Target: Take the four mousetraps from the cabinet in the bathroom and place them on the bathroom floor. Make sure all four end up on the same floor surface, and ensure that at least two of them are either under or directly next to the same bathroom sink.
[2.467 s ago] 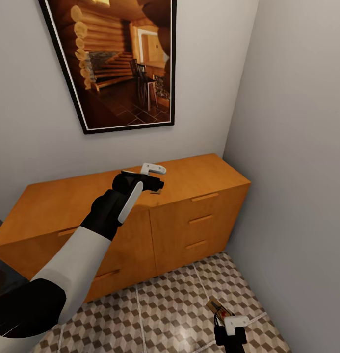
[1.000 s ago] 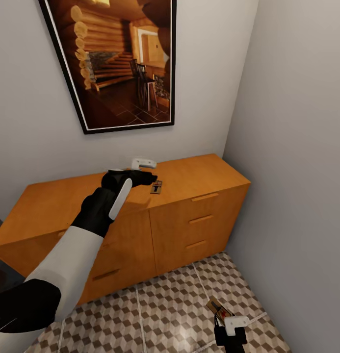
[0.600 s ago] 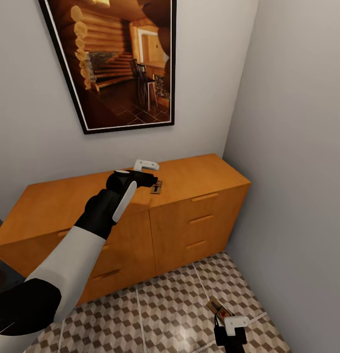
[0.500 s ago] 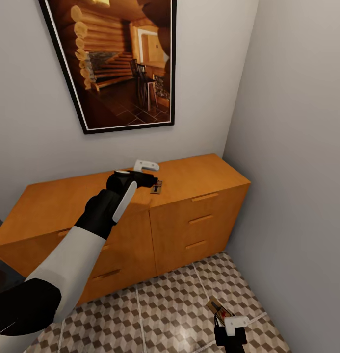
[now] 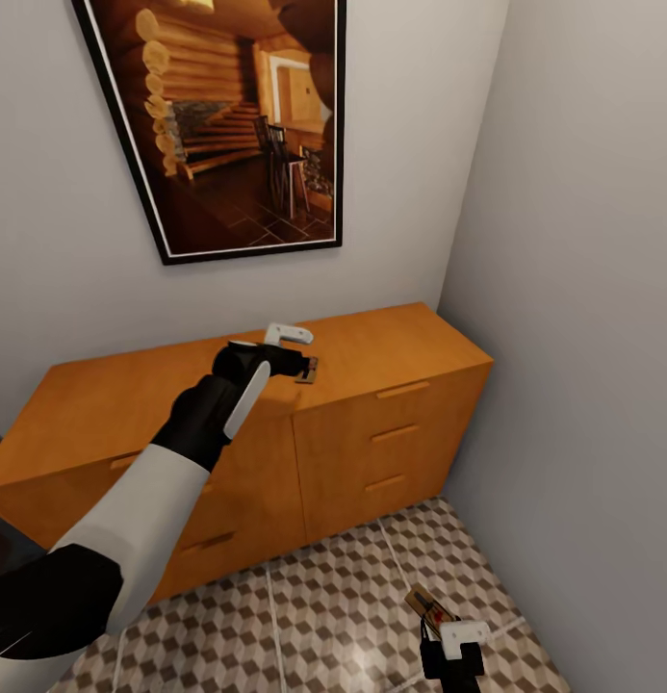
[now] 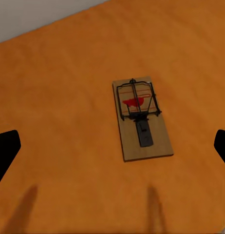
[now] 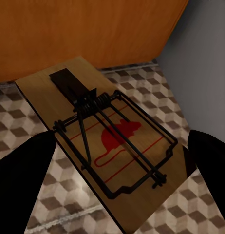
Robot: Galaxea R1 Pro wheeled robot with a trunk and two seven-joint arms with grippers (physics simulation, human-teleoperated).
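**Left gripper poised over a trap on the cabinet top; right gripper low with another**

The left gripper (image 5: 293,348) hovers above the top of the cabinet (image 5: 391,342) with its jaws spread wide and nothing between them. In the left wrist view both dark fingertips (image 6: 5,151) sit at the far edges of the picture, well apart. The mousetrap on the cabinet (image 6: 141,118) lies flat on the wood, straight ahead of the gripper and roughly centred between the fingers. In the head view this same trap (image 5: 307,371) sits just past the fingertips, toward the cabinet's front edge.

The board's long axis runs along the direction the fingers point, with the red mark at the far end, so the fingers would close across its short width. That suits a straight descent, I judge, with little need to twist the wrist.

The right gripper (image 5: 455,643) hangs low above the bathroom floor (image 5: 323,616), with a second mousetrap (image 7: 105,139) lying between its dark fingers. Whether the fingers grip it or the board lies on the tiles, I cannot tell. The left arm is plainly the nearer one to the cabinet trap.
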